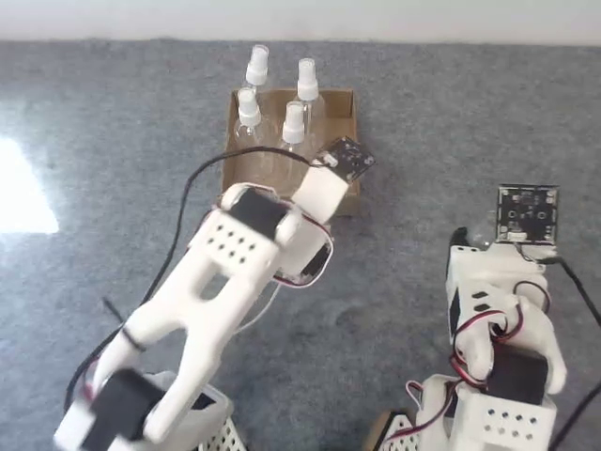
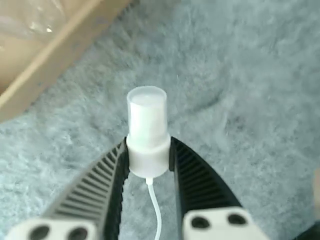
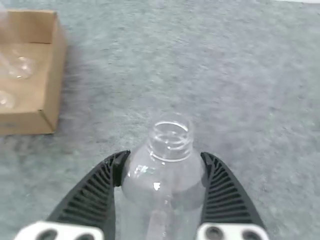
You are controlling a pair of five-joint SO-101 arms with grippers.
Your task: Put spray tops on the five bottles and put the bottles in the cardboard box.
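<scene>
Clamped left gripper [image 2: 148,145] on spray top [image 2: 146,115] beside cardboard box [image 2: 55,55], right gripper [image 3: 162,159] on uncapped bottle [image 3: 170,135] apart from it; risked snagging dangling tube [image 2: 154,205] on bottle's rim, if lowered off-centre.

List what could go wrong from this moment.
The spray top in the left tool trails a thin tube that might miss or bend at the neck of the open bottle in the right tool. The left arm hangs beside the cardboard box; swinging could knock its capped bottles.
</scene>
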